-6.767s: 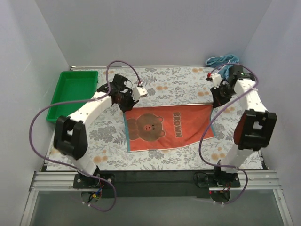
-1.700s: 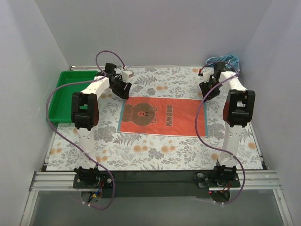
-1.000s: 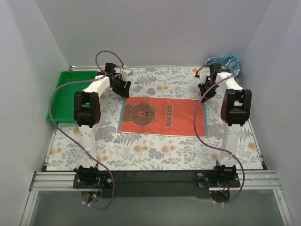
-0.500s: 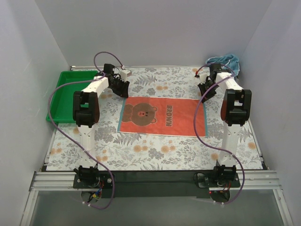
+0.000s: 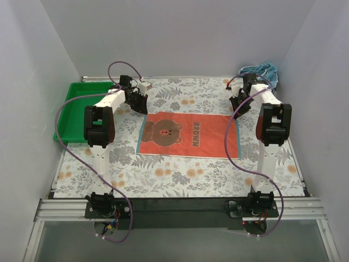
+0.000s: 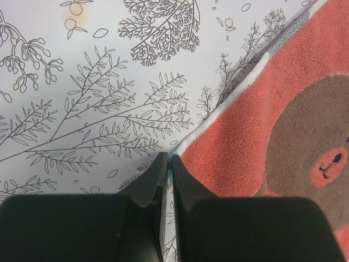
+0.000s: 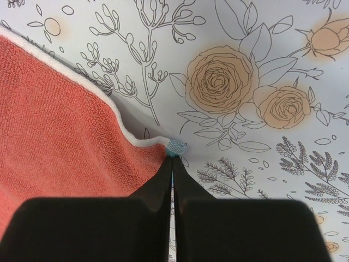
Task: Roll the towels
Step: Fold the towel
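Note:
The rust-red towel (image 5: pixel 188 135) with a brown bear print lies spread flat in the middle of the floral table cover. My left gripper (image 5: pixel 139 104) is at its far left corner. In the left wrist view the jaws (image 6: pixel 168 159) are closing on the towel's pale edge (image 6: pixel 218 112). My right gripper (image 5: pixel 238 105) is at the far right corner. In the right wrist view its jaws (image 7: pixel 173 159) are closed on the blue corner tip (image 7: pixel 176 146) of the red towel (image 7: pixel 60 125). The light blue towel (image 5: pixel 260 70) lies bunched at the back right.
A green tray (image 5: pixel 82 106) stands at the left edge. Grey walls close in the back and both sides. Purple cables loop from both arms, the right one (image 5: pixel 232 131) crossing the red towel's right end.
Earlier the red towel lay skewed and rumpled nearer the front; now it is straight and flat. Over the last second both grippers stayed at its far corners, the left one edging slightly.

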{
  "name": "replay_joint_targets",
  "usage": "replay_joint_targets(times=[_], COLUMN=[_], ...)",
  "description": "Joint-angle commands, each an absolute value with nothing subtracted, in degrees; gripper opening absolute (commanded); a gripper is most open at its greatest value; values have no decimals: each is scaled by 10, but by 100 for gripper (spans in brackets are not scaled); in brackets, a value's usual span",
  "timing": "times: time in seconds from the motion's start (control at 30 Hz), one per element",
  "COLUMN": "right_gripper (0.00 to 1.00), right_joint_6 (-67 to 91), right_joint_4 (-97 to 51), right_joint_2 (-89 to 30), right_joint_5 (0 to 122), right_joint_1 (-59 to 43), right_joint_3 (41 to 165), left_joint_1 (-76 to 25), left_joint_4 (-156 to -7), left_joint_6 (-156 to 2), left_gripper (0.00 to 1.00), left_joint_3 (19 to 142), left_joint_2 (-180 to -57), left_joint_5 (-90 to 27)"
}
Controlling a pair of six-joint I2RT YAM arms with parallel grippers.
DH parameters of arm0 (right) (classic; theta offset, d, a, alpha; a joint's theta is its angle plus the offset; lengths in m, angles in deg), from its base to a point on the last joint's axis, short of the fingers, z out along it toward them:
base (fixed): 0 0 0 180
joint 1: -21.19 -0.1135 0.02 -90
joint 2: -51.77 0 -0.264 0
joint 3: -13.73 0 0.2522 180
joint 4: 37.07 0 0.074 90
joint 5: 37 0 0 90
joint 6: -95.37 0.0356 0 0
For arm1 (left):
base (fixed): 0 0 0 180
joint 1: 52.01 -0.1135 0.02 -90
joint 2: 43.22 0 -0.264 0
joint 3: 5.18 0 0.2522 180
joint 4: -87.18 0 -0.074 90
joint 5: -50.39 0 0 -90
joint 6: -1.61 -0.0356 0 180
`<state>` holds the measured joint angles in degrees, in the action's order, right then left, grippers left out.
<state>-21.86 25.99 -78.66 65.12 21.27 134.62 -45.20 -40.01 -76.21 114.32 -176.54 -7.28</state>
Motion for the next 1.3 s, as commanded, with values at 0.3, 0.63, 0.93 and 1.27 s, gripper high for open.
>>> replay_joint_targets(times=[0.3, 0.63, 0.93, 1.27], right_gripper=[1, 1, 1, 1], right_joint_6=[-219, -249, -324, -408], right_joint_4=[249, 259, 260, 257], right_joint_2=[-768, -697, -594, -481], right_joint_5=[654, 664, 692, 707], right_joint_1=[214, 213, 215, 216], right_joint_3=[1402, 1401, 1269, 1082], left_joint_1=[-468, -474, -475, -475], left_joint_4=[-382, -359, -336, -298], left_joint_6=[-752, -800, -915, -1032], left_gripper=[0, 0, 0, 0], left_joint_3=[1191, 1200, 1034, 826], left_joint_2=[-1747, -1673, -1541, -1385], left_joint_5=[-60, -27, -18, -5])
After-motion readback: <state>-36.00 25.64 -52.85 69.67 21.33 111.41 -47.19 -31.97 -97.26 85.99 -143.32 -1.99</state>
